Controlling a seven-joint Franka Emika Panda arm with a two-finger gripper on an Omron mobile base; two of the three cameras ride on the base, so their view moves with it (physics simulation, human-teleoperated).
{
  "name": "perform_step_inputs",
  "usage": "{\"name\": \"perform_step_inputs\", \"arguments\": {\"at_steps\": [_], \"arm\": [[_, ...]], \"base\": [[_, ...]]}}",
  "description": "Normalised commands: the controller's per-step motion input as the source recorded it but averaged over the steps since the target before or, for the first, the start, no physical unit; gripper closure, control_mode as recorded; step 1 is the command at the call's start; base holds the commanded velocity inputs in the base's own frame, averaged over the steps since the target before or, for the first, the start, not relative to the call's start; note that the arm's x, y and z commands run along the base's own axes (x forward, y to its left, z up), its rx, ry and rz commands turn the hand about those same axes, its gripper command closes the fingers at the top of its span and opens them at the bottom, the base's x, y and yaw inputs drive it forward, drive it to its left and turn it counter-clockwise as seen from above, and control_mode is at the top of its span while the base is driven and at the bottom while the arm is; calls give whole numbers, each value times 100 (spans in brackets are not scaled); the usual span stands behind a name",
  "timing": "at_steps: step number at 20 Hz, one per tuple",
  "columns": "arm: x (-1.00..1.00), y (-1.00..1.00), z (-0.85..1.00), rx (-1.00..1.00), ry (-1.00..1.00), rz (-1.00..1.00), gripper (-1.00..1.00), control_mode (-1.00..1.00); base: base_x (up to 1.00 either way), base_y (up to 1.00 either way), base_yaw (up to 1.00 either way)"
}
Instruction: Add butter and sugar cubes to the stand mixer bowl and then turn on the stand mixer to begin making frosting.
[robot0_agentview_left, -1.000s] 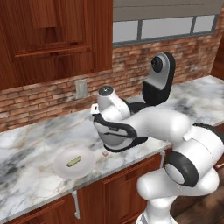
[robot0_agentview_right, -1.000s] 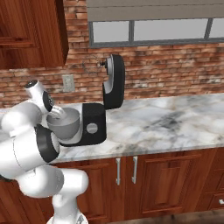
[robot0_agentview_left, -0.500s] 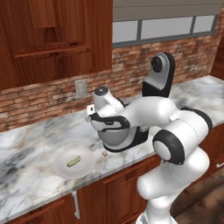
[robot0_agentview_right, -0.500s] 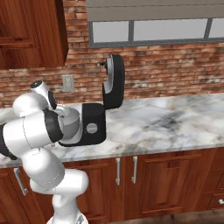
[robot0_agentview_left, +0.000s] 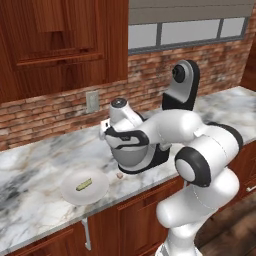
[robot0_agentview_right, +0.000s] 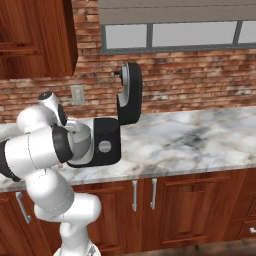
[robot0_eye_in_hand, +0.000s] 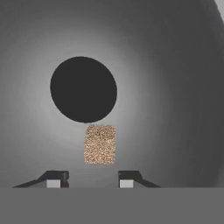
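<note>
In the hand view, the claw (robot0_eye_in_hand: 89, 178) shows its two dark fingertips (robot0_eye_in_hand: 56, 178) parted, with a clear gap between them and nothing pinched in it. Just beyond the tips, a tan, grainy sugar cube (robot0_eye_in_hand: 100, 144) lies free against the grey inner wall of the stand mixer bowl (robot0_eye_in_hand: 175, 96), apart from both tips. Past the cube is a round dark patch at the bowl's bottom.

In the left base view, the robot's white arm bends over from the lower right, its wrist poised directly above the bowl (robot0_agentview_left: 131, 156). Nearer the counter's front edge sits a white plate (robot0_agentview_left: 95, 192) to the left of the bowl, and the butter (robot0_agentview_left: 83, 184), a small yellowish-green stick, lies on it. Another sugar cube (robot0_agentview_left: 120, 175) rests on the marble counter (robot0_agentview_left: 35, 165) between the plate and the bowl. The bowl stands on the base of the black stand mixer (robot0_agentview_left: 183, 89), whose head is tilted up behind the arm. Farther back runs a brick wall (robot0_agentview_left: 45, 112) with an outlet, dark wood cabinets above and a window to the right.
</note>
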Motion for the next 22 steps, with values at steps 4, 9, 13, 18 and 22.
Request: {"name": "perform_step_inputs", "arguments": {"at_steps": [4, 9, 13, 18, 22], "arm": [[0, 0, 0, 0, 0, 9, -100, -100], [-6, 15, 37, 0, -9, 9, -100, -100], [-40, 41, 87, 0, -3, 4, -100, -100], [-51, 30, 77, 0, 8, 0, -100, -100], [-65, 7, 20, 0, 10, -14, -100, -100]], "base": [[0, 0, 0], [0, 0, 0], [0, 0, 0], [0, 0, 0], [0, 0, 0]]}}
